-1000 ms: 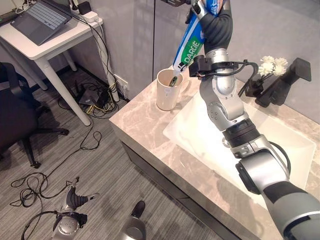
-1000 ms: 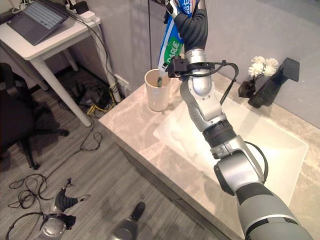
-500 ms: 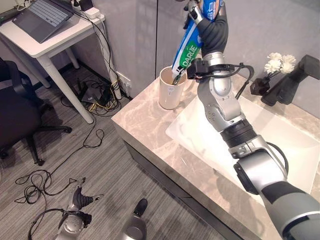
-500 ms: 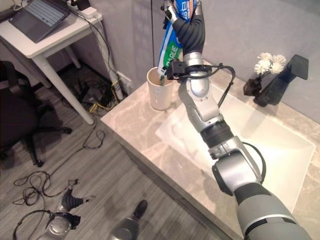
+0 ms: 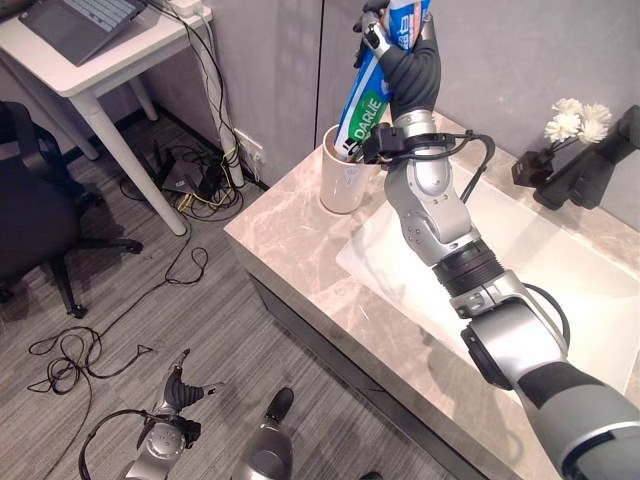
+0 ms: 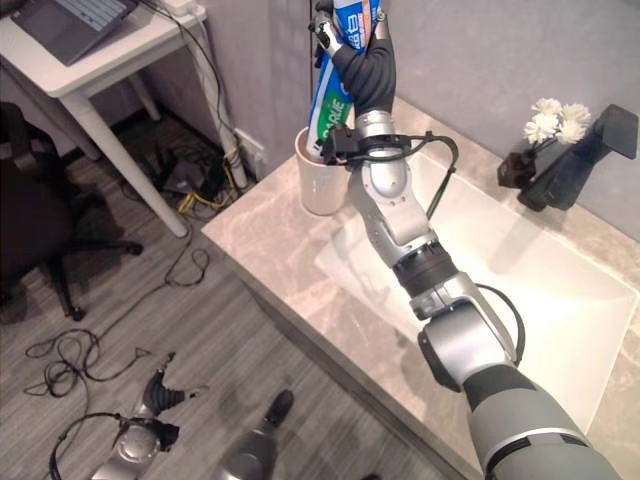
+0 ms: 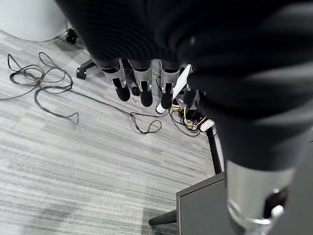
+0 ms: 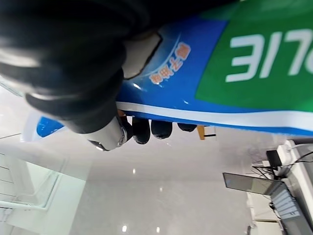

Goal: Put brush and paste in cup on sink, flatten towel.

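Paste [image 5: 372,78] tube upright, lower end in cup [image 5: 343,183] at counter [image 5: 300,250] corner beside sink [image 6: 560,300]. Right hand [image 5: 400,55] curled round its upper part. Left hand [image 7: 142,83] hangs low over floor, fingers loose, holding nothing. Risk: tall tube may lever the cup over or flop out on release; cup sits near the edge.

glossy marble counter [image 5: 300,240], ceramic cup [image 5: 340,185]

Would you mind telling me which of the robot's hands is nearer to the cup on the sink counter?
The right. The right hand is above the cup, gripping the toothpaste tube whose lower end is inside it. The left hand hangs low over the floor, well away from the counter.
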Tool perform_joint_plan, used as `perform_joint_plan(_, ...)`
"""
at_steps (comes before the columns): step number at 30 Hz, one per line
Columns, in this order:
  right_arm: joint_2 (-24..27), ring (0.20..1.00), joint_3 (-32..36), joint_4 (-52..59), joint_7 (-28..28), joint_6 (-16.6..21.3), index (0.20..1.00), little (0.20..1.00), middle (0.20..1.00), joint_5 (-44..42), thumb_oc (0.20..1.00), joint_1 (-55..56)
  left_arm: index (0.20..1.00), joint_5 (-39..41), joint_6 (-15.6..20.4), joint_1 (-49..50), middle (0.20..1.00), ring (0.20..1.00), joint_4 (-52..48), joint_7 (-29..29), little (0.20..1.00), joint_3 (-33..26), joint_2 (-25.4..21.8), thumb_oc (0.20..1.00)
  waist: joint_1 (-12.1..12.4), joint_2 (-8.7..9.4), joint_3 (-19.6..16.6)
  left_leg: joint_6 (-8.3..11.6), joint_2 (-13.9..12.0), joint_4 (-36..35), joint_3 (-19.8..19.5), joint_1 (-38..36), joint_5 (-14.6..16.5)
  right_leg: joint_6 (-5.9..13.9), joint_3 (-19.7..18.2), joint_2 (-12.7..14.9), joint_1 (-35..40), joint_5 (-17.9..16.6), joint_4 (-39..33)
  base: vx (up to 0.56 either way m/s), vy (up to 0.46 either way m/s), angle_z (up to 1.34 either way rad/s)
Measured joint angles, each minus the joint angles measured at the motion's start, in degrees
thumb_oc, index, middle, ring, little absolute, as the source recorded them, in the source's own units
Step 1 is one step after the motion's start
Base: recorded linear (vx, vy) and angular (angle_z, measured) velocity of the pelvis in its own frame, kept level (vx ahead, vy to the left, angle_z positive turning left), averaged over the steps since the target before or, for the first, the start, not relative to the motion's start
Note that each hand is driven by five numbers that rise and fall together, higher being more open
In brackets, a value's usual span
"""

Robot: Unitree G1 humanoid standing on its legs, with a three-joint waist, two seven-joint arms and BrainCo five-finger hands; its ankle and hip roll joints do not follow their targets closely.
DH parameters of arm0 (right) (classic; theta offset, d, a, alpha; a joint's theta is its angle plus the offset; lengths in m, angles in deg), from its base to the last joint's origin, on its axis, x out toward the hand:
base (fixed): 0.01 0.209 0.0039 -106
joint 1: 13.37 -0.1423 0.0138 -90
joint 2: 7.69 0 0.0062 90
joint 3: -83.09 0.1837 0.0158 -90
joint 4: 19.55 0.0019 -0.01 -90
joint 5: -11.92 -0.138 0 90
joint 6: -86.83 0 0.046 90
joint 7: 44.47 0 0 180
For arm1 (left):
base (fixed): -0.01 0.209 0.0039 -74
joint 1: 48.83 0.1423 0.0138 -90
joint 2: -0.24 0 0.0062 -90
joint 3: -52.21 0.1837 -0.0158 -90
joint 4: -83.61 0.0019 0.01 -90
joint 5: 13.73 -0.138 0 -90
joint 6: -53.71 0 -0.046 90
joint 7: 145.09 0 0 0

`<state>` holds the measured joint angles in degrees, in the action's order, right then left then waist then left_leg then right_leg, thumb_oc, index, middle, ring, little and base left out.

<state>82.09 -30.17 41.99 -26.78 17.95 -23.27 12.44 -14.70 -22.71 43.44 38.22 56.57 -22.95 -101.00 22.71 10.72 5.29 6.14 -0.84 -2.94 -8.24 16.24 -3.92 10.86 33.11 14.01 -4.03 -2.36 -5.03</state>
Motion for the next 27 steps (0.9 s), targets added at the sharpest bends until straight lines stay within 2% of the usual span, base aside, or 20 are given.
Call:
perform_joint_plan(9, 0.06, 0.206, 0.0, 0.0, -0.03, -0.01, 0.206, 0.206, 0.206, -0.01, 0.206, -0.02, 1.0, 0.0, 0.01, -0.46, 1.0, 1.0, 0.47, 0.01, 1.0, 0.09, 0.03, 1.0, -0.13, 0.05, 0.03, 0.0, 0.09, 0.05, -0.39, 0.37, 0.0, 0.0, 0.24, -0.02, -0.16, 0.0, 0.0, 0.0, 0.0, 0.0)
perform_joint_plan(10, 0.06, 0.369, 0.01, 0.0, -0.03, -0.01, 0.369, 0.369, 0.369, 0.0, 0.369, -0.03, 1.0, 0.0, 0.01, -0.58, 1.0, 1.0, 0.46, 0.02, 1.0, 0.09, 0.03, 1.0, -0.13, 0.08, 0.02, 0.0, 0.09, 0.1, -0.41, 0.5, 0.0, 0.0, 0.26, -0.03, -0.25, 0.0, 0.0, 0.0, 0.0, 0.0)
perform_joint_plan(11, 0.06, 0.809, 0.0, 0.0, -0.02, -0.01, 0.809, 0.809, 0.809, 0.0, 0.809, -0.03, 1.0, 0.0, 0.01, -0.72, 1.0, 1.0, 0.46, 0.04, 1.0, 0.09, 0.03, 1.0, -0.12, 0.09, 0.02, 0.0, 0.11, 0.22, -0.46, 0.75, 0.0, 0.0, 0.28, -0.03, -0.39, 0.0, 0.0, 0.0, 0.0, 0.0)
perform_joint_plan(12, 0.07, 1.0, 0.0, 0.0, -0.02, -0.01, 1.0, 1.0, 1.0, 0.0, 1.0, -0.02, 1.0, 0.0, 0.0, -0.98, 1.0, 1.0, 0.47, 0.07, 1.0, 0.15, 0.03, 1.0, -0.13, 0.19, 0.07, 0.0, 0.11, 0.41, -0.47, 1.06, 0.0, 0.01, 0.28, -0.05, -0.61, -0.03, 0.01, 0.0, 0.0, 0.0)
perform_joint_plan(27, 0.73, 1.0, -0.75, 0.61, 0.0, -0.01, 1.0, 1.0, 1.0, 0.44, 1.0, -0.25, 1.0, -0.09, -0.01, -1.83, 1.0, 1.0, 1.52, 0.43, 1.0, 2.26, 0.54, 1.0, -0.5, 0.88, 0.4, -0.03, 0.23, 0.92, -0.37, 0.89, -0.02, -0.19, 0.16, 0.08, -0.35, -0.46, 0.0, -0.02, 0.011, 0.0)
